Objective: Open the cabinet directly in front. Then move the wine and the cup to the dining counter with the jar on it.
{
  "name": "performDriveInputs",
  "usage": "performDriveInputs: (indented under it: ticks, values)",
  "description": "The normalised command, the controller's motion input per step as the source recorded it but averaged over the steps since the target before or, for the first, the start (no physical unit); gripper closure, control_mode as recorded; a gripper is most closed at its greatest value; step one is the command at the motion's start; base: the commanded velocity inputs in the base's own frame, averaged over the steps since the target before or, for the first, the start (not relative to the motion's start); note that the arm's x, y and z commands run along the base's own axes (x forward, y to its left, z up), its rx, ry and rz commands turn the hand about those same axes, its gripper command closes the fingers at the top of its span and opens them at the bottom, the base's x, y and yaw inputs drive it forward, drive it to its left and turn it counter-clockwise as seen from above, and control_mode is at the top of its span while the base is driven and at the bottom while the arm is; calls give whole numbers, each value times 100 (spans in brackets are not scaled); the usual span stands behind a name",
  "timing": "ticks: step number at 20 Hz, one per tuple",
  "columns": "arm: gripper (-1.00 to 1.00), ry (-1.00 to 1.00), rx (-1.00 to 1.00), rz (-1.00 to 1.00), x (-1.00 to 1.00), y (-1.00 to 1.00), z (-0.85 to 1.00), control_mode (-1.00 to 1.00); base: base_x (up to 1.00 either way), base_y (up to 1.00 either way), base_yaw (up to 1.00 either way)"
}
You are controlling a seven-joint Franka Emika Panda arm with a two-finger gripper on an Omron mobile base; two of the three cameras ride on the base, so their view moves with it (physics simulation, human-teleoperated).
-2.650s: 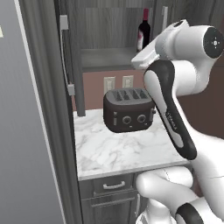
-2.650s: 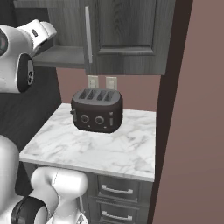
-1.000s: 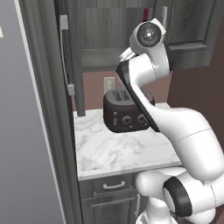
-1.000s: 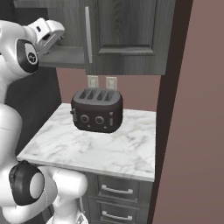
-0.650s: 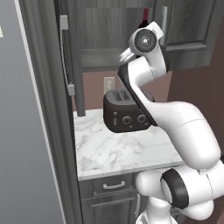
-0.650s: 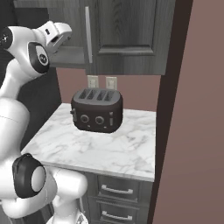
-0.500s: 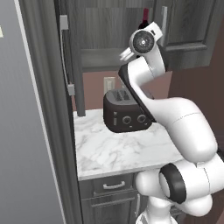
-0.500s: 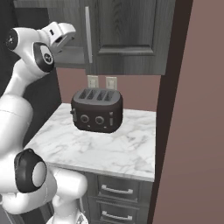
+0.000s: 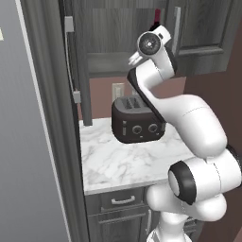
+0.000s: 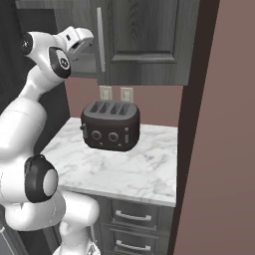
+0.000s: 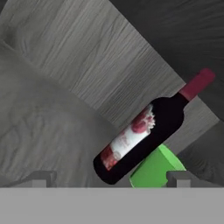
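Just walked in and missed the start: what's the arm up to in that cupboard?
The cabinet is open, and the arm has raised its gripper to the shelf inside. Its jaws are open and hold nothing, pointed at the wine, with the cup right beside the bottle. Below, a toaster sits on the marble counter.

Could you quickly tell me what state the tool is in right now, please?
Tool: open, holding nothing, fingertips apart in front of the wine and cup.

glossy white rounded arm segments, dark grey round joint caps, bulbous white base
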Motion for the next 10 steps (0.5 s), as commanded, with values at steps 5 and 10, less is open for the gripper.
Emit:
performDriveInputs:
  ticks: [5,10]
  values:
    - [-100,2,0,-1,39,-7,0,-100,0,0,0]
    - [-100,3,-1,0,50,-2,-4,-100,0,0,0]
